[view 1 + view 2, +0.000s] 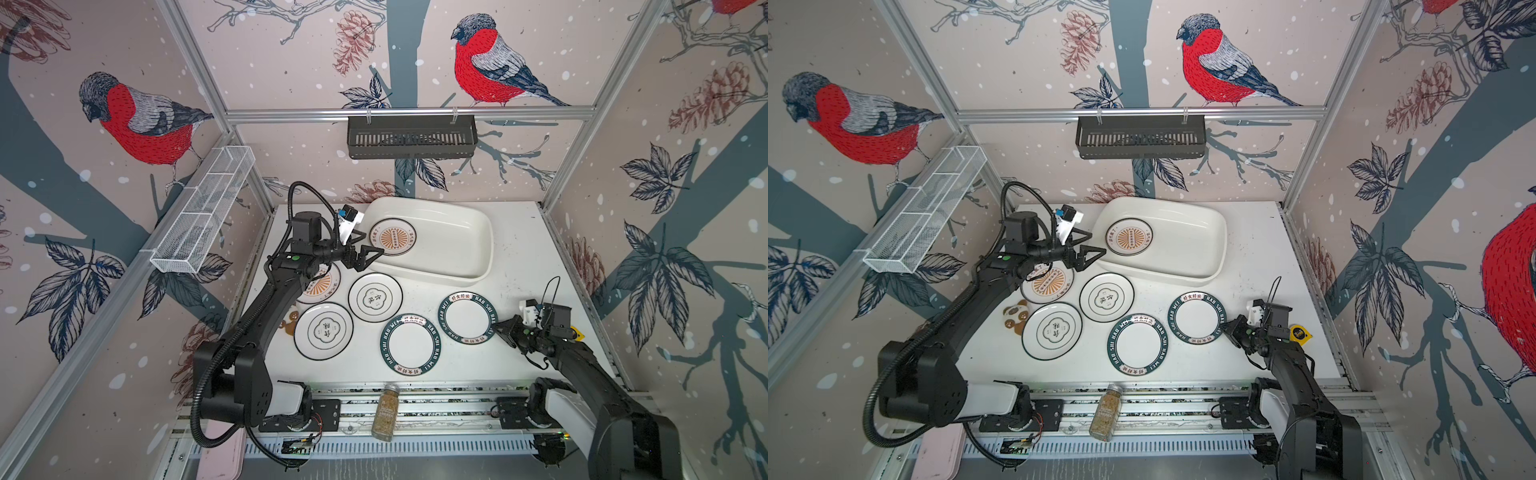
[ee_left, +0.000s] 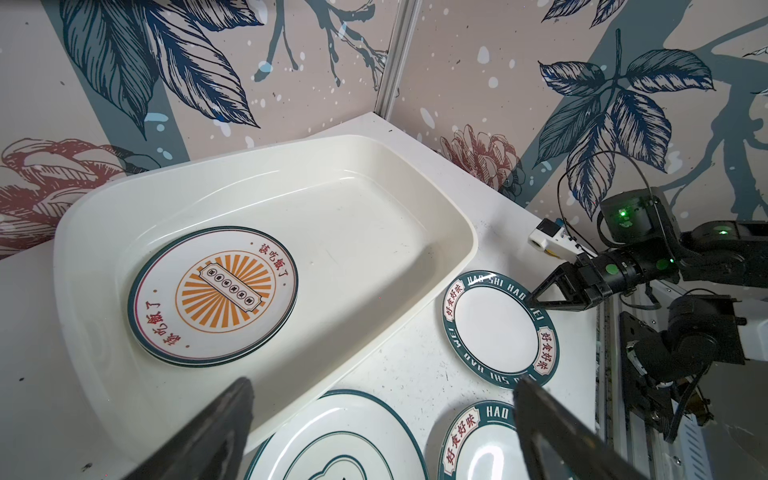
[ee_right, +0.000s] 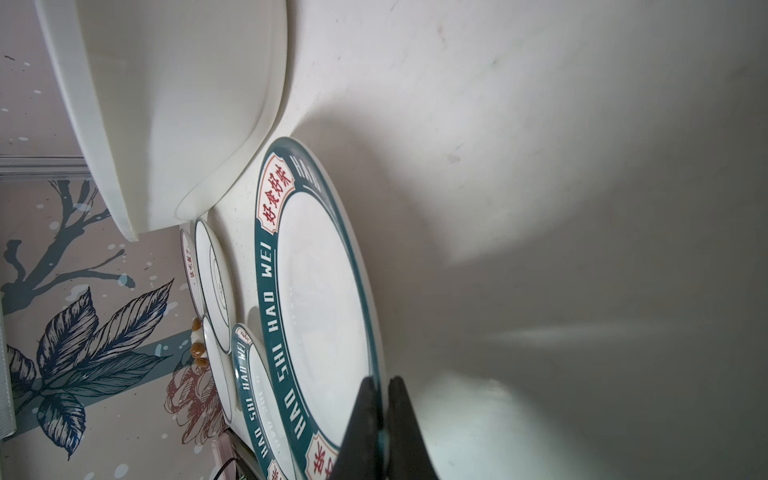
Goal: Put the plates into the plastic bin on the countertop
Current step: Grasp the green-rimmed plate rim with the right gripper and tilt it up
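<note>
White plastic bin (image 1: 453,249) sits on the counter (image 1: 519,274), directly ahead of the left tool (image 1: 369,244). Left tool: jaws wide apart, empty, hanging over the bin's near rim.

Sunburst plate (image 2: 212,295) lies flat inside the bin, just past the left tool's fingertips. Edge lines under it in the left wrist view look like another plate beneath; not sure. Second sunburst plate (image 1: 1050,286) is on the counter behind that tool, partly under the left arm.

Right tool (image 3: 377,384): jaws together, clamped on the rim of a green-rim plate (image 1: 468,318). The right wrist view shows the rim pinched between the fingers. Can't tell whether that plate is lifted or flat on the counter.

Second green-rim plate (image 1: 410,345) lies flat just beyond the held one, on the side away from the right tool. Two flower-emblem plates are further out still, between the two tools. One (image 1: 375,297) is just beside the bin's front wall, the other (image 1: 323,331) nearer the left arm's base. Panda coaster (image 1: 1016,316) sits at that last plate's edge.
</note>
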`<action>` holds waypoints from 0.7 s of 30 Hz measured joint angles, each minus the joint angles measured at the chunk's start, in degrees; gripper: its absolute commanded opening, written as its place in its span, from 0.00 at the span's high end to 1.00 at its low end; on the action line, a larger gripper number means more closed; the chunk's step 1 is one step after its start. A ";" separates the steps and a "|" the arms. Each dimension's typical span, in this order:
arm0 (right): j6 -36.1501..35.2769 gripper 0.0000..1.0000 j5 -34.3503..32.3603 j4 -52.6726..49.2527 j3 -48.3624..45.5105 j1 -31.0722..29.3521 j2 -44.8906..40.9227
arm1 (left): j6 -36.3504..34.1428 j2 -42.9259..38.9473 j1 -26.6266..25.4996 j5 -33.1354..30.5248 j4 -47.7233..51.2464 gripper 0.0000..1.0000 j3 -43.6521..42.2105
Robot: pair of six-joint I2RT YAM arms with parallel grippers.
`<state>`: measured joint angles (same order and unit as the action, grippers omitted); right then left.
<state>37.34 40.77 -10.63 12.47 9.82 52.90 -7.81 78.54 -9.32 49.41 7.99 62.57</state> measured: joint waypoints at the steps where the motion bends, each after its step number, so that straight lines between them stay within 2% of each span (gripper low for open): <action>1: 0.02 0.98 -0.02 -0.44 0.13 0.00 -0.55 | 0.00 0.02 -0.02 0.00 0.00 0.04 0.04; 10: 0.22 0.99 -0.31 -4.70 2.73 0.07 -4.98 | 0.46 0.42 -0.07 0.04 0.00 0.04 0.50; 21: 0.00 0.99 0.52 -9.14 3.65 0.07 -6.54 | 1.40 0.55 -0.07 0.07 0.00 0.04 0.59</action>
<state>37.34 41.30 -19.77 16.12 9.89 46.37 -6.42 79.09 -9.39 49.47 7.99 63.16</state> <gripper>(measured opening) 0.080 0.962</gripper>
